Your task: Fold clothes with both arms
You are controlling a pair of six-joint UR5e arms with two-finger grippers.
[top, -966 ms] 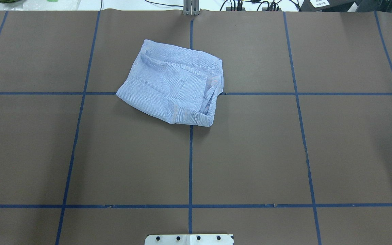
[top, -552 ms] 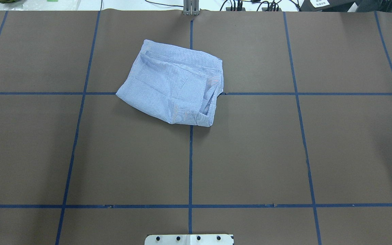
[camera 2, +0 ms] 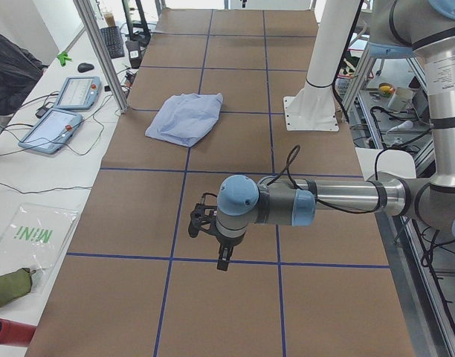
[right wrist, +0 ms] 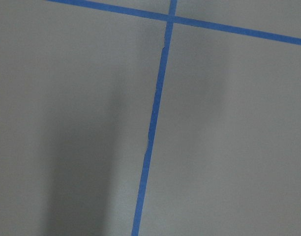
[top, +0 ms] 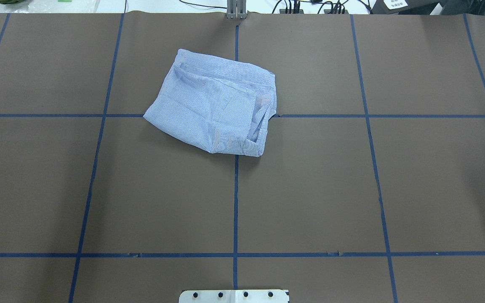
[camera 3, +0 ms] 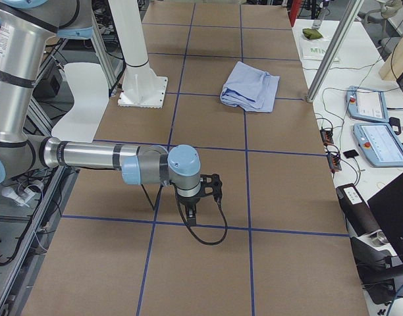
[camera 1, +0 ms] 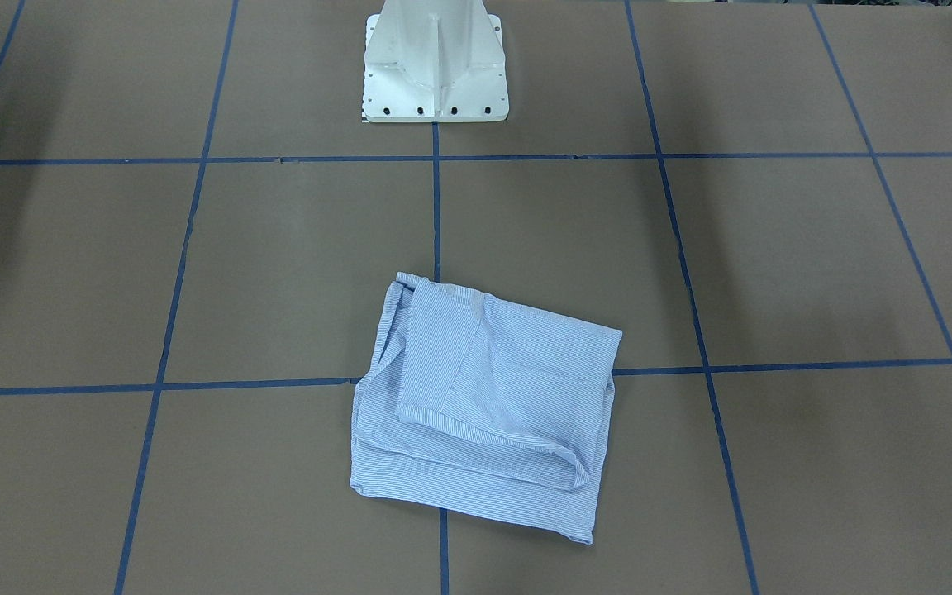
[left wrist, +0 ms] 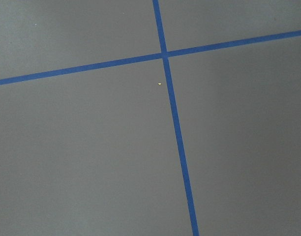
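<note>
The light blue striped shirt (top: 215,109) lies folded into a rough rectangle on the far middle of the brown table, and shows in the front view (camera 1: 484,413) and both side views (camera 2: 184,117) (camera 3: 249,85). No arm shows in the overhead or front views. My left gripper (camera 2: 221,260) hangs well above bare table at the left end, far from the shirt. My right gripper (camera 3: 190,214) hangs well above bare table at the right end. I cannot tell whether either is open or shut. Both wrist views show only brown table with blue tape lines.
The white pedestal base (camera 1: 435,74) stands at the robot's table edge (top: 234,296). Blue tape lines (top: 235,202) grid the table. Teach pendants (camera 2: 64,111) (camera 3: 379,125), cables and an aluminium post (camera 3: 333,52) sit along the far side.
</note>
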